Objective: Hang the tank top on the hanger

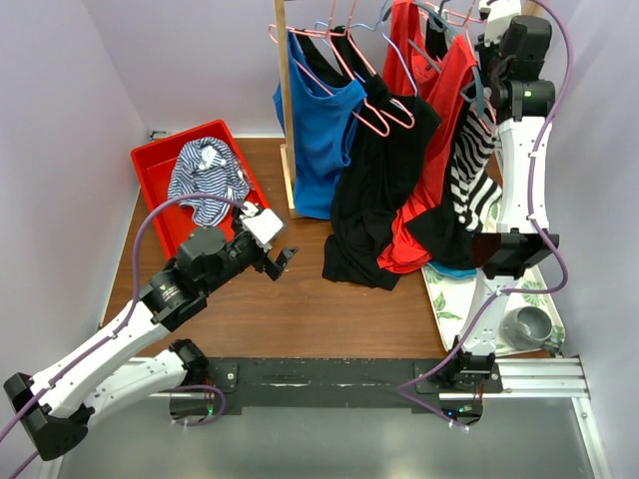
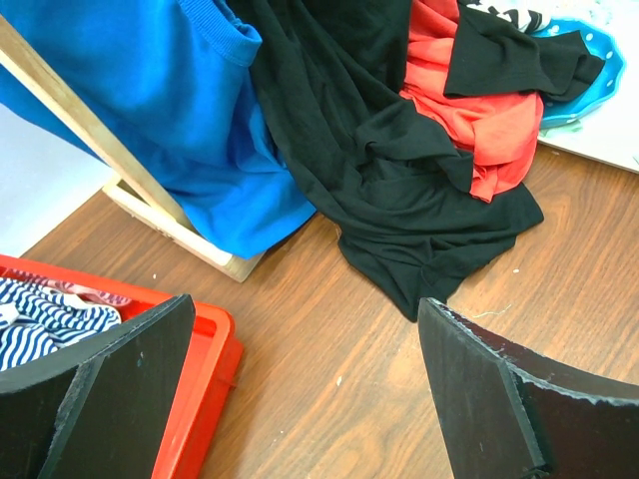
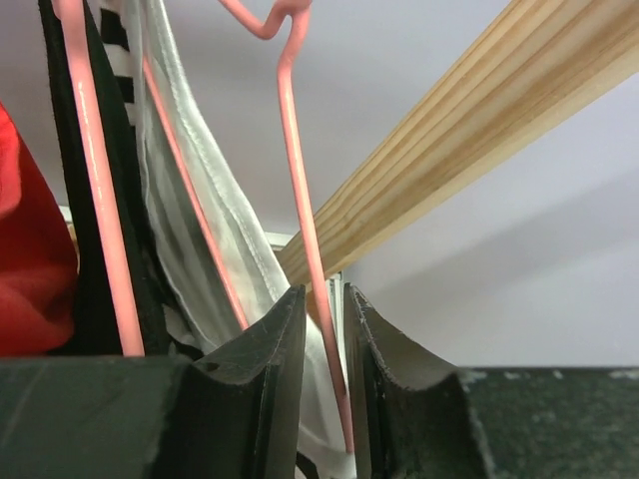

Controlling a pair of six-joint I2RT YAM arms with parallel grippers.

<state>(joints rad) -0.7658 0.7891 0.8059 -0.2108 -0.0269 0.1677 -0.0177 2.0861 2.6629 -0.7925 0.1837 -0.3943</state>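
The black-and-white striped tank top (image 1: 470,172) hangs at the right end of the rack, draped on the pink wire hanger (image 1: 457,16). My right gripper (image 1: 481,75) is raised at the rail. In the right wrist view its jaws (image 3: 324,289) are nearly closed on the hanger's pink wire (image 3: 305,220), with the tank top's fabric (image 3: 190,200) beside and behind it and the wooden rail (image 3: 469,140) just beyond. My left gripper (image 1: 283,257) is open and empty, well above the bare wood table (image 2: 329,399), far from the tank top.
A red bin (image 1: 150,170) at the back left holds a thin blue-and-white striped garment (image 1: 205,180). The rack's wooden post (image 1: 287,100) carries blue (image 1: 319,130), black (image 1: 379,180) and red (image 1: 439,130) tops. A patterned tray (image 1: 449,294) and grey cup (image 1: 529,324) are at the right.
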